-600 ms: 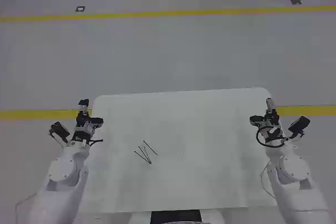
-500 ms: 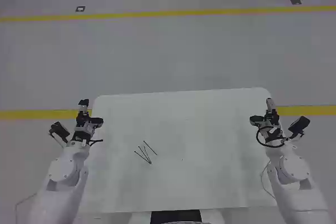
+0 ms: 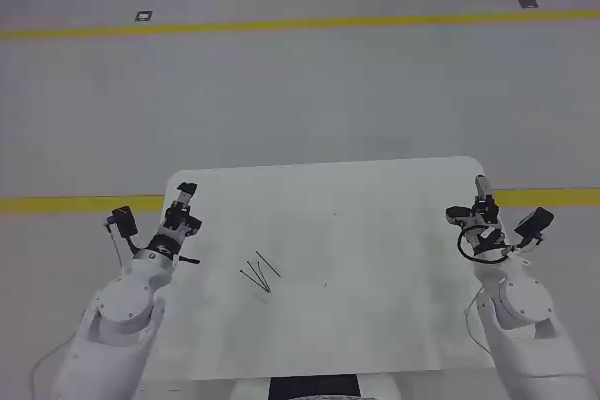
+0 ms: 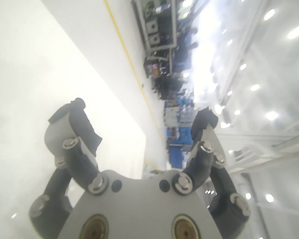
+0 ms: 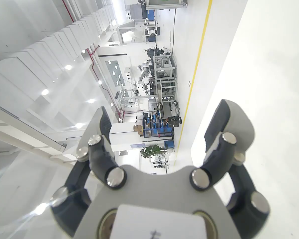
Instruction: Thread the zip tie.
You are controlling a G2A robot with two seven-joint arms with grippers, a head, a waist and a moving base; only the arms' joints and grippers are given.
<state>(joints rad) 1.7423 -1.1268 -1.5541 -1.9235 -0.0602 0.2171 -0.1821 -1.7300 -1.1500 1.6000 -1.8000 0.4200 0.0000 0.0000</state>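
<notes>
Reaching for the zip ties point(image 3: 260, 272) is where trouble could start; they lie crossed in a small black cluster on the white table point(image 3: 400, 200), left of its middle, so you risk pinching several at once or pushing the flat straps away. Your left gripper point(image 4: 142, 109) hovers near the table's left edge, spread and empty; your right gripper point(image 5: 163, 106), also spread, sits well apart at the right edge. How many ties there are, and which end is the head, is too fine to tell.
</notes>
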